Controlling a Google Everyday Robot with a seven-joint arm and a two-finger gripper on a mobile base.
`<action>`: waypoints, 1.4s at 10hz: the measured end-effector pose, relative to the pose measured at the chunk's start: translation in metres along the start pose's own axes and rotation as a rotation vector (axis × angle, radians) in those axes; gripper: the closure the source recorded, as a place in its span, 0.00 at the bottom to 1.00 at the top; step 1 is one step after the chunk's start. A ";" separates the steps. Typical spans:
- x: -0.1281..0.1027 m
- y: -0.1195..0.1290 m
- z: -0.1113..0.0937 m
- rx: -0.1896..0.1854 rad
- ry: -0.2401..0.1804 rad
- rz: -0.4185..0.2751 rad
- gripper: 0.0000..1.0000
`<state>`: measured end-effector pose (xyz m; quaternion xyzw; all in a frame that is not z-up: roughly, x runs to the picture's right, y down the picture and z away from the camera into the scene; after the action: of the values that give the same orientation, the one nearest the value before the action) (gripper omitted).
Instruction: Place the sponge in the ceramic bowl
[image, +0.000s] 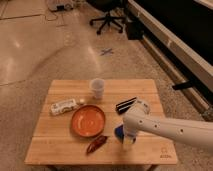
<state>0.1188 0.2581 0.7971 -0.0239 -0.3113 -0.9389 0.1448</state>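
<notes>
The sponge (119, 132) is a small blue block on the wooden table (60, 150), right of the bowl. Only its left edge shows past my arm. The ceramic bowl (88, 120) is wide, orange-red and empty, and sits left of centre on the table. My white arm (170, 131) reaches in from the right, and its gripper (127, 141) points down directly over the sponge, hiding most of it. The sponge still rests on the table.
A translucent cup (97, 88) stands behind the bowl. A white bottle (64, 106) lies to the bowl's left. A black rectangular object (126, 105) lies behind my arm. A dark-red chili shape (96, 144) lies in front of the bowl. An office chair (107, 17) stands on the floor beyond.
</notes>
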 end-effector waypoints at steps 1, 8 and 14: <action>0.000 0.000 0.005 0.001 0.002 0.004 0.21; -0.004 0.001 0.005 0.007 -0.018 -0.002 0.88; 0.032 0.030 -0.033 -0.004 0.007 -0.115 1.00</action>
<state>0.0980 0.2069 0.7921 -0.0028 -0.3096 -0.9464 0.0916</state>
